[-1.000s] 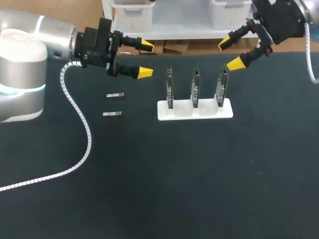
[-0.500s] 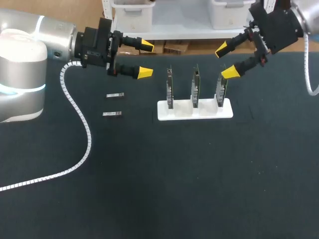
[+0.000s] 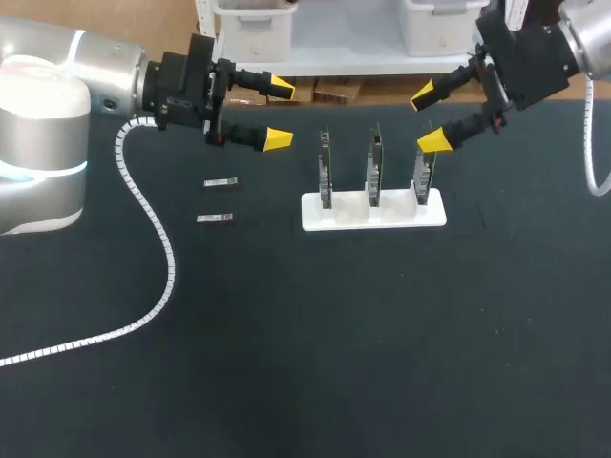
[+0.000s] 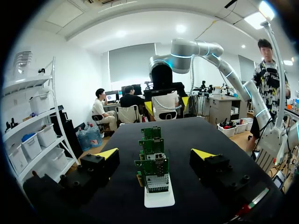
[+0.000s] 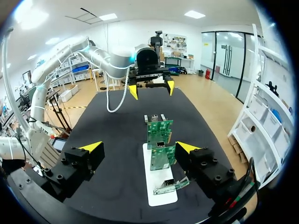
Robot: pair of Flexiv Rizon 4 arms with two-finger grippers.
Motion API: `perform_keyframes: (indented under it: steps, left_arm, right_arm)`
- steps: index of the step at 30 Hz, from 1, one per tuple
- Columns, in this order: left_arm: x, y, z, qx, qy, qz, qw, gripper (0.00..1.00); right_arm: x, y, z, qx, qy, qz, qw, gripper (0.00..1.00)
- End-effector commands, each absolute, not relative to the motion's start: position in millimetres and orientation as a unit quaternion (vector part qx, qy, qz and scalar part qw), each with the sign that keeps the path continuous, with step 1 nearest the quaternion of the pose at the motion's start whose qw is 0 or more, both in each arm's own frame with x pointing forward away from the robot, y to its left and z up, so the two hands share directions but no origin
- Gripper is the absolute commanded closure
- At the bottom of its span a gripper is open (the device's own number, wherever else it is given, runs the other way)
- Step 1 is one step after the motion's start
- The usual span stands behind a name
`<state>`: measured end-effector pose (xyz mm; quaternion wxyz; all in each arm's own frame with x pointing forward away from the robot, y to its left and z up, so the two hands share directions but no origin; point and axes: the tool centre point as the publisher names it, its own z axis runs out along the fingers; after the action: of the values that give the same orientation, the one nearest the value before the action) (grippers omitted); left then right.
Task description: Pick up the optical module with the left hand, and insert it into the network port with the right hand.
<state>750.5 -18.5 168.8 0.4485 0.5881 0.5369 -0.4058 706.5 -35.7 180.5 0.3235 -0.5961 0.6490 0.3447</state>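
My left pincer (image 3: 280,114) is released, its two yellow tips wide apart with nothing between them, and it hangs above the black table (image 3: 382,363) pointing toward the boards. The pick is not yet begun.

The optical modules are the thing I need. Two lie flat on the table, the farther module (image 3: 221,182) and the nearer module (image 3: 216,219), one just beside the other but not touching. Both are on my side of the left pincer and lower than it. I think they are laid apart so that the fingers can come down around one without pushing the other. The left wrist view does not show them, because it looks along the table to the boards.

Three green boards (image 3: 374,167) stand upright in a white holder (image 3: 374,212), I suppose to keep each network port (image 4: 159,170) free for a push from the side. In the right wrist view the board nearest the right pincer seems to lean.

My right pincer (image 3: 429,117) is also released and empty. It waits close over that board; whether its lower tip touches, I cannot tell.

A white coiled cable (image 3: 158,248) runs across the table from my left arm.
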Motion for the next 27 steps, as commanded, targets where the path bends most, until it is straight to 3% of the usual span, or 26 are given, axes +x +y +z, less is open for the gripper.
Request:
perform_keyframes:
  steps: [1, 7, 13, 22, 27]
  left_arm:
    - [750.1, -20.0, 164.2, 0.583, 0.533, -0.4, 0.465, 0.0]
    - [745.9, -23.1, 165.2, 0.625, 0.526, -0.38, 0.434, 0.0]
    - [720.2, 24.3, 159.1, 0.613, 0.587, -0.355, 0.392, 0.0]
    - [664.8, 60.4, 124.2, 0.616, 0.676, -0.316, 0.253, 0.0]
    - [660.2, 69.1, 102.2, 0.621, 0.659, -0.326, 0.273, 0.0]
  right_arm:
    - [704.7, -35.8, 180.8, -0.596, 0.65, 0.343, 0.325, 0.0]
    - [704.7, -35.8, 180.8, -0.596, 0.65, 0.343, 0.325, 0.0]
    - [704.7, -35.8, 180.8, -0.596, 0.65, 0.343, 0.325, 0.0]
    - [704.7, -35.8, 180.8, -0.596, 0.65, 0.343, 0.325, 0.0]
    - [704.7, -35.8, 180.8, -0.596, 0.65, 0.343, 0.325, 0.0]
